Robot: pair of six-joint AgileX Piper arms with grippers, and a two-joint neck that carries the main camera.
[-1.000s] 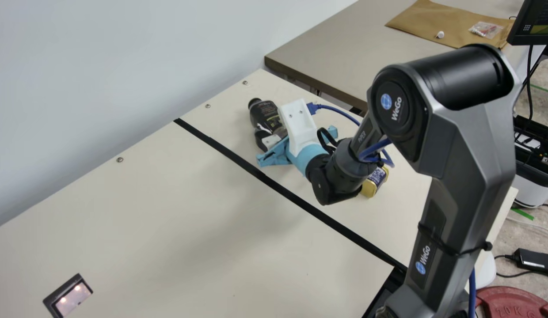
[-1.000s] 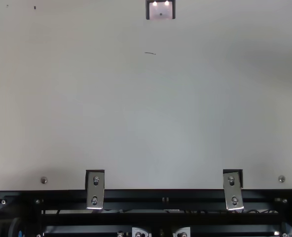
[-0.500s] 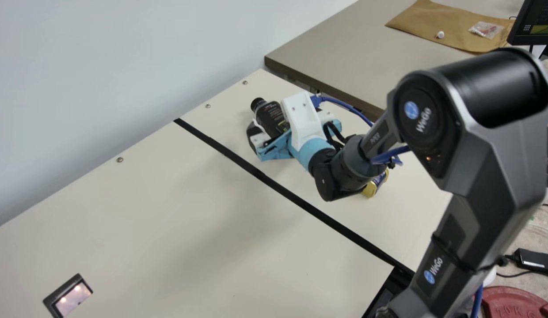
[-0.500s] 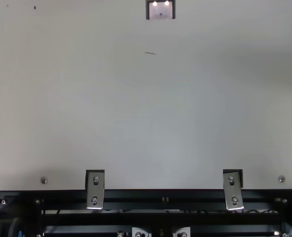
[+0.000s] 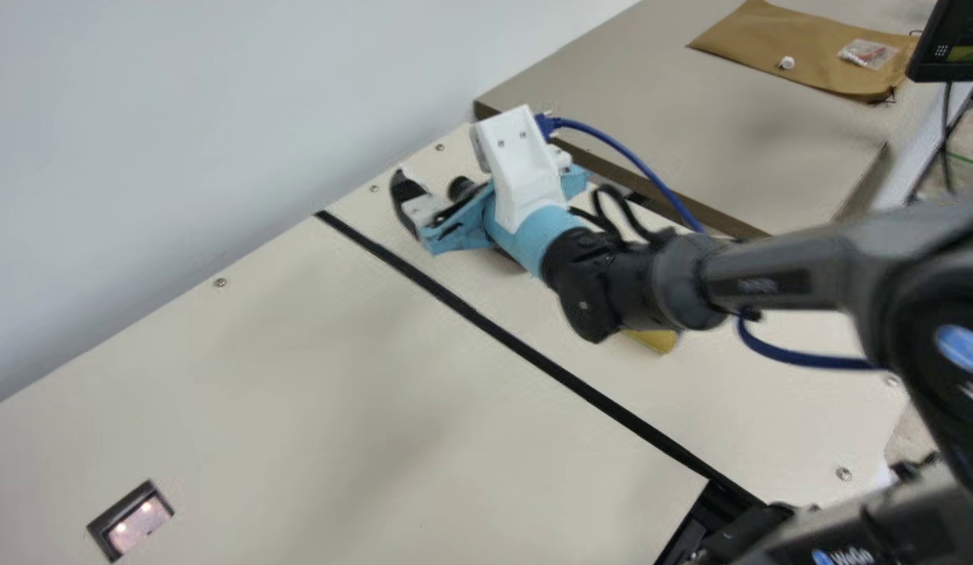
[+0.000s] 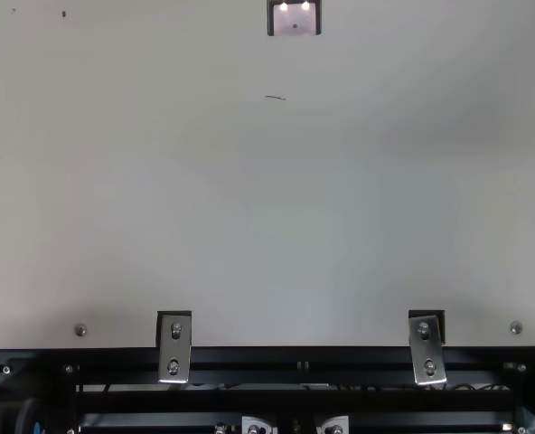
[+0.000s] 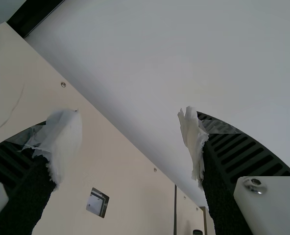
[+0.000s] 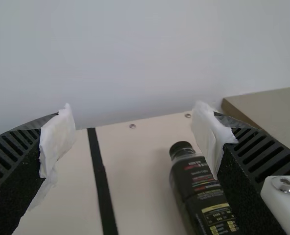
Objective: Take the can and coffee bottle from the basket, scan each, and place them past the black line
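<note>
The right gripper (image 8: pixel 135 132), jaws spread, needed to back off smoothly, wide enough to avoid nudging the bottle (image 8: pixel 199 196) or can (image 5: pixel 655 340), both past the line (image 8: pixel 101 181). The left gripper's (image 7: pixel 130 139) jaws were spread too. The main view hid most of the bottle and all but the can's yellow end.

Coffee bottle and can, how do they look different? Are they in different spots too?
The coffee bottle is dark with a round black cap, while the part of the can that shows is yellow. The bottle is nearer the wall, and the can is farther from it. Both are on the same side of the black line, across from the scanner.
</note>
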